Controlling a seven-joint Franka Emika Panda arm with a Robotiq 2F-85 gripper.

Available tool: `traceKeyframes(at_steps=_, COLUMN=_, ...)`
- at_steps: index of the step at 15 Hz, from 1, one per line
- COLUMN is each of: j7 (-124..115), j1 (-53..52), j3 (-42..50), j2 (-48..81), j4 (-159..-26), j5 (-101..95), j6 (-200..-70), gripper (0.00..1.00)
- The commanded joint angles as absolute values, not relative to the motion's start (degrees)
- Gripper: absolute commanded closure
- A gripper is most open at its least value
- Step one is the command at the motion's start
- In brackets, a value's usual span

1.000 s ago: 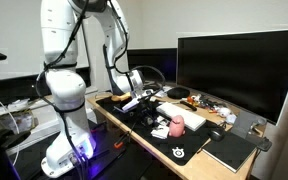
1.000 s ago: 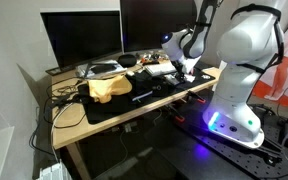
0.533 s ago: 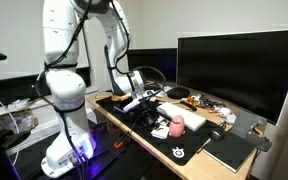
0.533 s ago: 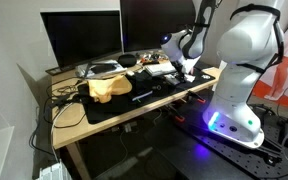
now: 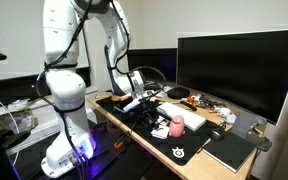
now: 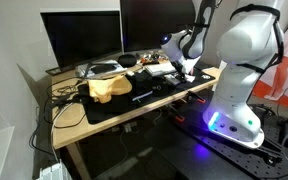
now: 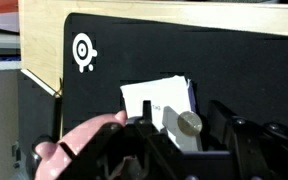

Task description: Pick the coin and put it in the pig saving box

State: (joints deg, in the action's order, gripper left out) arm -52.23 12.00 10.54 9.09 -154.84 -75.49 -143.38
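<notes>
Wrist view, left to right: pale wood of the counter [image 7: 184, 22] along the top and left, with the black mat [image 7: 234, 70] laid on it. White ring logo [image 7: 83, 50] printed in the mat's corner, close to the counter's edge. Lower left, the pink pig saving box [image 7: 79, 150], partly hidden behind the dark gripper [image 7: 184, 145]. Right of it, a white card [image 7: 156, 97] flat on the mat. Then the coin [image 7: 189, 122], a grey disc in front of the card's right part, framed by gripper parts on both sides. Pinched, or loose on the card? Not pinched: the gripper is part open, wider than the coin.

In an exterior view, far left: white robot base [image 5: 62, 150] off the counter's left end, arm bending down so the claw hangs low over the mat. Just right, the pig on the mat near the front edge. Further right, a black notebook [image 5: 229, 151] at the front right corner. Large dark monitor [image 5: 239, 70] along the back edge.
</notes>
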Motion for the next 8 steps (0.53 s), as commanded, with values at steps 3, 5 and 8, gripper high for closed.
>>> traceKeyframes(at_steps=3, j7=-54.61, j1=11.29, j3=10.84, j2=9.96, j4=-154.21, j5=-77.11, j6=-141.98, gripper=0.47)
traceKeyframes(at_steps=5, j7=-54.59, j1=11.26, j3=10.81, j2=10.00, j4=-154.19, j5=-77.10, j6=-141.97, gripper=0.49)
traceKeyframes(at_steps=8, j7=-54.52, j1=11.20, j3=10.77, j2=9.97, j4=-154.16, j5=-77.04, j6=-141.94, gripper=0.52)
